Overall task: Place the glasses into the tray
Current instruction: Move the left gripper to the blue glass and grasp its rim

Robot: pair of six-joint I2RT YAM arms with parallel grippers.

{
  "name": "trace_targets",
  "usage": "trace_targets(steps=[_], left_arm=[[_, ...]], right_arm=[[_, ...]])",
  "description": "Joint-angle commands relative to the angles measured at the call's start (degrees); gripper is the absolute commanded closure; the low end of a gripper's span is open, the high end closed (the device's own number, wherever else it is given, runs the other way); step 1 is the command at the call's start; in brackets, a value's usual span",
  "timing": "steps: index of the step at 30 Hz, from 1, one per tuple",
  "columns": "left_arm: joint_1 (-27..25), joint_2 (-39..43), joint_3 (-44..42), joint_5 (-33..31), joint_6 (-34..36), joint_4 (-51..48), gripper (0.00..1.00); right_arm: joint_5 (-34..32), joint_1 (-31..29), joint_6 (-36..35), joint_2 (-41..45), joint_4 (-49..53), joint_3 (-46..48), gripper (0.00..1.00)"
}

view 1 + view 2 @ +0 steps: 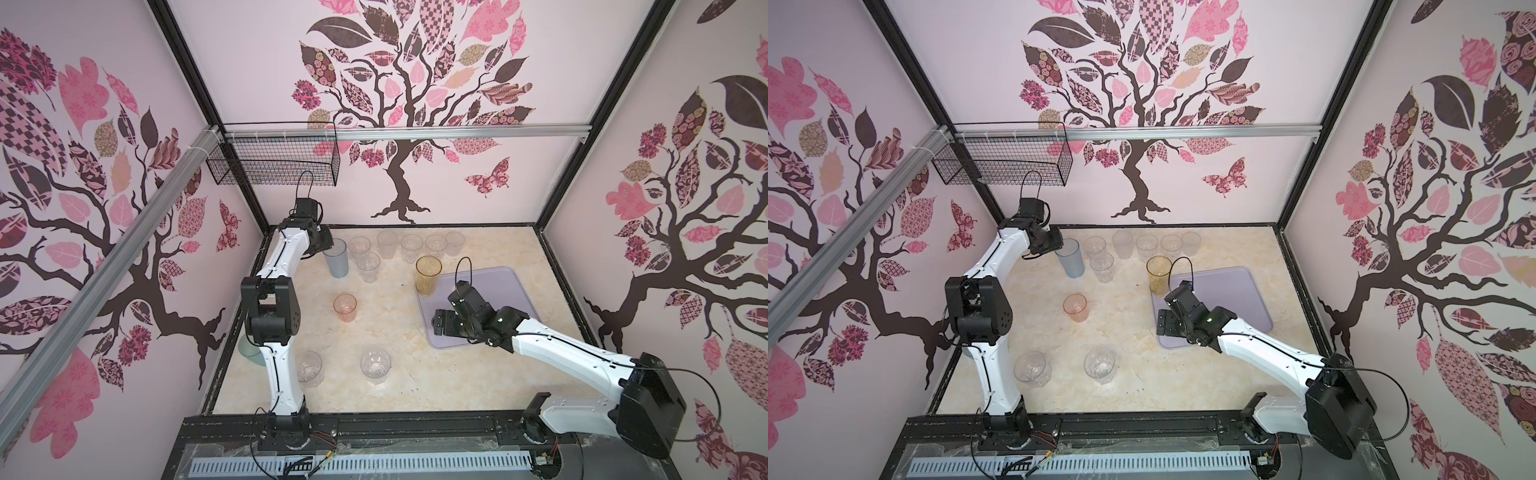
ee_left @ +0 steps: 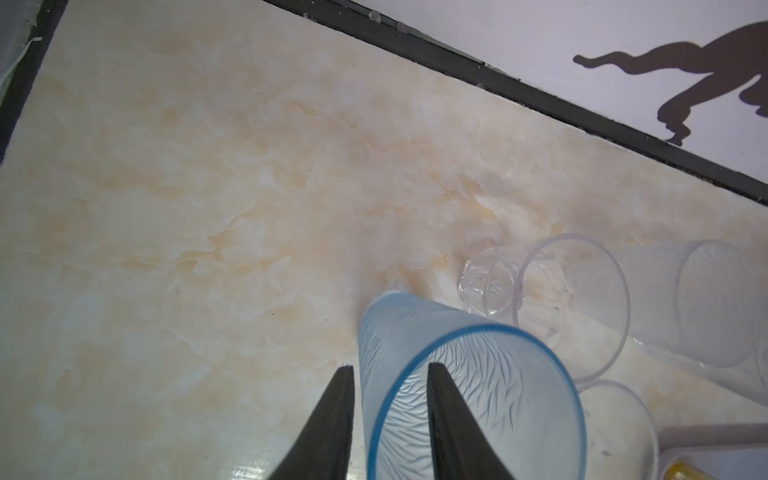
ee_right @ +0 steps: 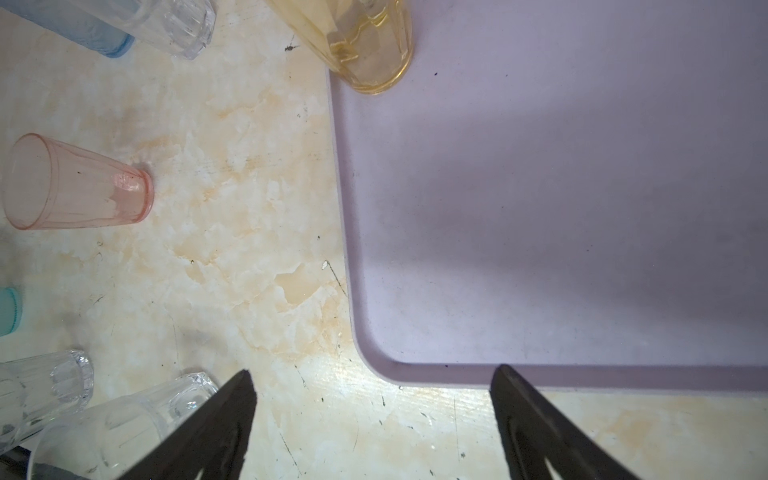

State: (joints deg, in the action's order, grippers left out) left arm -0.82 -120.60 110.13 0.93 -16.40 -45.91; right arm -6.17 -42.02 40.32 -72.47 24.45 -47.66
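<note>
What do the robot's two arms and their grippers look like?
The left arm and right arm have white, tapered shells and black joint housings. A thin black cable runs along each white shell and loops above each wrist. The left gripper and right gripper each have two black, pointed fingers.

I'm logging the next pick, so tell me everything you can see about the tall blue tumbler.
The tall blue tumbler is translucent with a fine vein-like relief and a deeper blue rim. It stands upright and empty on the marble-look table at the far left, close beside a clear tumbler, outside the tray. The left gripper straddles its wall, one finger inside, one outside, not visibly pinching yet.
</note>
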Motion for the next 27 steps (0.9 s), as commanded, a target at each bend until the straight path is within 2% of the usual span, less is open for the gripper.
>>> trace_targets(steps=[1,5,12,17,20,23,25,27], left_arm=[[-0.6,-1.5,2.8,-3.6,2.3,-1.7,0.77],[-0.5,-0.6,1.8,-5.3,1.9,-1.8,1.0],[-0.1,6.0,-2.5,-3.9,0.3,-4.0,1.0],[-0.1,17.1,-10.8,-5.1,-0.8,-4.4,1.0],[-0.3,24.8,-15.7,-5.3,-1.1,-4.9,1.0],[-1.6,31.0,-19.2,-10.1,-0.9,-5.3,1.0],[-2.7,34.3,-20.0,-10.1,-1.3,-6.6,1.0],[-6.5,38.6,-21.3,-10.7,-2.3,-6.6,1.0]], right_arm=[[0.8,-0.1,1.4,2.3,0.2,1.2,0.09],[2.6,-0.1,2.1,2.2,-0.4,2.4,0.1],[2.6,-0.1,2.2,1.8,-0.1,1.7,0.09],[5.3,4.1,2.5,3.8,-1.1,1.8,0.09],[3.9,5.7,0.4,5.0,1.2,0.4,0.09],[3.1,7.0,-1.1,5.8,3.4,-0.9,0.08],[3.1,7.8,-1.3,6.1,3.0,-0.5,0.08],[3.6,9.1,-0.9,6.0,2.8,0.2,0.08]])
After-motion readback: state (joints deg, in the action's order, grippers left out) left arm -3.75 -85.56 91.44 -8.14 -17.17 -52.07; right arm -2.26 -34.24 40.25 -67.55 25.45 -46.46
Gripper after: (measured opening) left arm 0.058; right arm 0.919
